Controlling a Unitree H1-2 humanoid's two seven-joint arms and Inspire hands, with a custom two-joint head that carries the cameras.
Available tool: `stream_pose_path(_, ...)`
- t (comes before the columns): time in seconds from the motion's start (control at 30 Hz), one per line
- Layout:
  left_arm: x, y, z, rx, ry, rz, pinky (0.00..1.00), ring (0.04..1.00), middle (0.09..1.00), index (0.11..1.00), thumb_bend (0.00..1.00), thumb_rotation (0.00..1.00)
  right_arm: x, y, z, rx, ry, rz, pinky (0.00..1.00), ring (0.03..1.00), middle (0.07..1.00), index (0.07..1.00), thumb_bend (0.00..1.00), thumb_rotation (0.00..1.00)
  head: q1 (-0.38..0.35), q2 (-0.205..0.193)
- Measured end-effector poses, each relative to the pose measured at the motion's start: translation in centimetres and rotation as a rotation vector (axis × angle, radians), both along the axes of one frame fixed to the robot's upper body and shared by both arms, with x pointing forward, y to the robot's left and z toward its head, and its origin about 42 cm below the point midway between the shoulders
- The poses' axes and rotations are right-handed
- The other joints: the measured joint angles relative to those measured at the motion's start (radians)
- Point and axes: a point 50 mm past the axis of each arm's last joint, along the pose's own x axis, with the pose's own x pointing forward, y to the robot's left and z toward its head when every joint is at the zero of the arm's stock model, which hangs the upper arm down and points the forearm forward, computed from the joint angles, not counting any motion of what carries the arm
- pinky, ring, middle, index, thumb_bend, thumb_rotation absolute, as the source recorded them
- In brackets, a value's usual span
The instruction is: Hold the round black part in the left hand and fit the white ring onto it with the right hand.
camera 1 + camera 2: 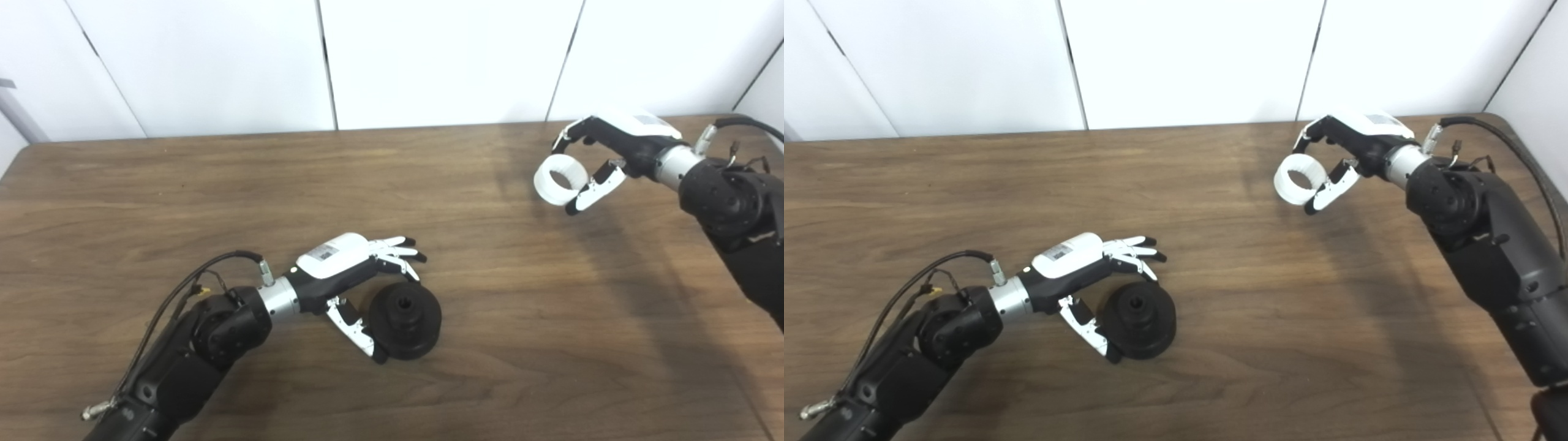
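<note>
The round black part (405, 320) is held in my left hand above the wooden table (184, 196), front centre, with a raised hub and a hole in its middle. My left hand (361, 275) grips it from the left: a bent finger is at its far edge, the other fingers (398, 250) stretch out, and the thumb (358, 327) touches its near-left rim. Far to the right, near the table's back edge, my right hand (1347, 147) is shut on the white ring (1300, 177). It holds the ring above the tabletop with the opening facing up.
The white wall panels (429, 61) stand right behind the table's back edge. The right forearm (1482, 245) runs along the table's right side. A broad stretch of bare wood separates the two hands.
</note>
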Motion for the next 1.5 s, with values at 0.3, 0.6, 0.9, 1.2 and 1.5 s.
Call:
stream_pose_path(0.3,0.2,-0.3,0.0,-0.011,0.001,0.003,0.87,0.972,0.908,0.488,0.52,0.08,-1.7,2.4,1.5,-0.006,-0.025,0.106,0.73,0.815,0.772,0.483,0.52,0.13,0.005,0.0)
stream_pose_path(0.6,0.2,-0.7,-0.4,-0.019,0.013,0.001,0.9,0.976,0.91,0.488,0.52,0.08,-3.5,5.6,2.9,0.011,-0.053,0.235,0.72,0.801,0.77,0.481,0.52,0.14,0.005,0.002)
stream_pose_path(0.9,0.3,-0.8,-0.3,-0.02,0.011,0.0,0.88,0.98,0.913,0.488,0.52,0.08,-4.6,7.7,3.2,0.021,-0.062,0.322,0.68,0.787,0.768,0.481,0.52,0.14,0.011,0.005)
stream_pose_path(1.2,0.4,-0.9,-0.2,-0.013,0.004,-0.002,0.89,0.978,0.908,0.488,0.52,0.08,-5.7,10.4,2.9,0.016,-0.046,0.417,0.66,0.786,0.765,0.48,0.52,0.14,0.012,0.008)
stream_pose_path(1.5,0.5,-1.1,-0.2,-0.013,0.001,-0.003,0.86,0.972,0.905,0.488,0.52,0.08,-6.6,11.7,2.8,-0.011,-0.056,0.515,0.66,0.772,0.758,0.479,0.52,0.14,0.023,0.014)
